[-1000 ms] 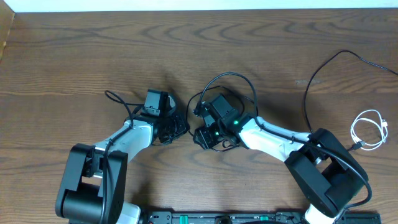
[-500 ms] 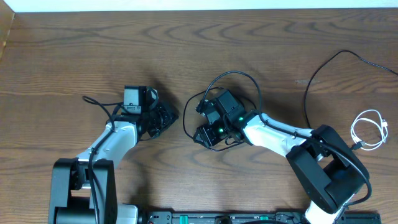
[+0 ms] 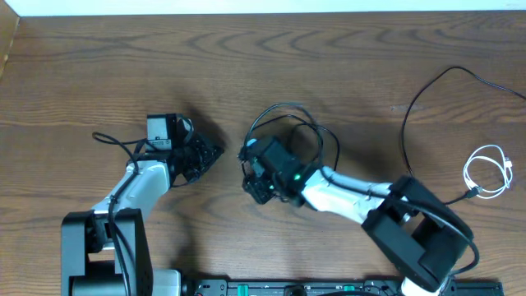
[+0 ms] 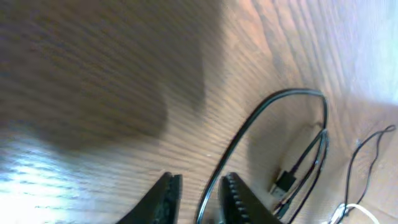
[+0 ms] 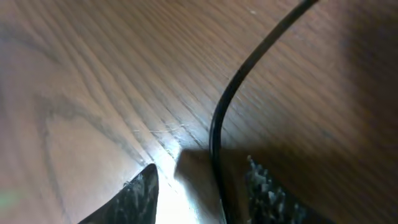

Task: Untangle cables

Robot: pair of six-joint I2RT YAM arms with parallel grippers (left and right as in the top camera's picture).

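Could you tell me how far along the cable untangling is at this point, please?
Looks done: the white cable and one long black cable lie at the right, away from the tangle. In hand: the looped black cable runs between the open fingers of the right gripper; the left gripper is open, holding nothing. Left: that loop crosses itself in the middle and needs laying straight.

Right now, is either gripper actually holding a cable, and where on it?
Neither seems to grip. A black cable runs mid-length between the parted fingers of the right gripper, unpinched.
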